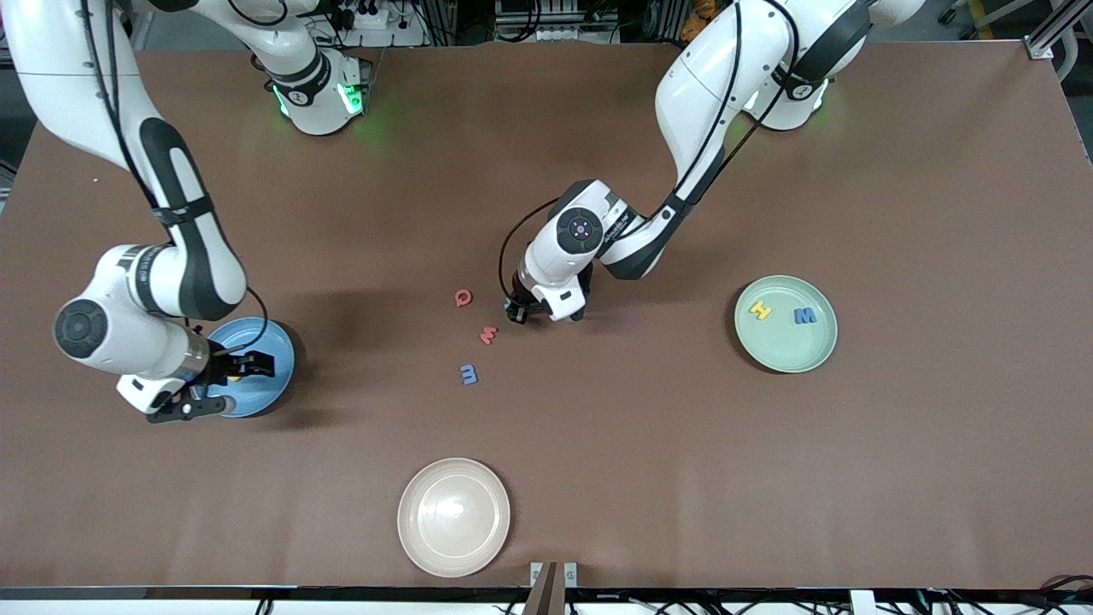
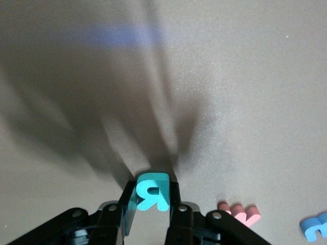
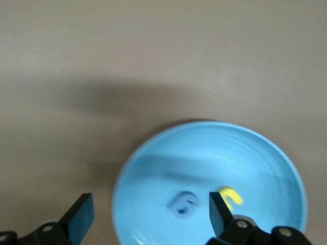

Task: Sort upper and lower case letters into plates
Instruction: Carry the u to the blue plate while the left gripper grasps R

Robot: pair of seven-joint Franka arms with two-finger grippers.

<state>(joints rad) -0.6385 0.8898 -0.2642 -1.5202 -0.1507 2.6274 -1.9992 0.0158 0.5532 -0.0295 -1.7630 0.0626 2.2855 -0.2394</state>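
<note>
My left gripper (image 1: pixel 517 312) is low over the table's middle, shut on a teal R (image 2: pixel 152 191) that stands between its fingers (image 2: pixel 129 201). A red Q (image 1: pixel 463 296), a red w (image 1: pixel 488 335) and a blue m (image 1: pixel 468 373) lie on the table beside it. The w (image 2: pixel 240 213) and m (image 2: pixel 314 227) also show in the left wrist view. The mint green plate (image 1: pixel 786 359) holds a yellow H (image 1: pixel 760 310) and a blue M (image 1: pixel 804 316). My right gripper (image 3: pixel 150 214) is open and empty above the blue plate (image 3: pixel 204 127), which holds a blue g (image 3: pixel 184 204) and a yellow u (image 3: pixel 231 196).
A cream-beige plate (image 1: pixel 453 516) sits near the table's front edge, nearer the front camera than the loose letters. The blue plate (image 1: pixel 271 367) is toward the right arm's end of the table, and the mint plate is toward the left arm's end.
</note>
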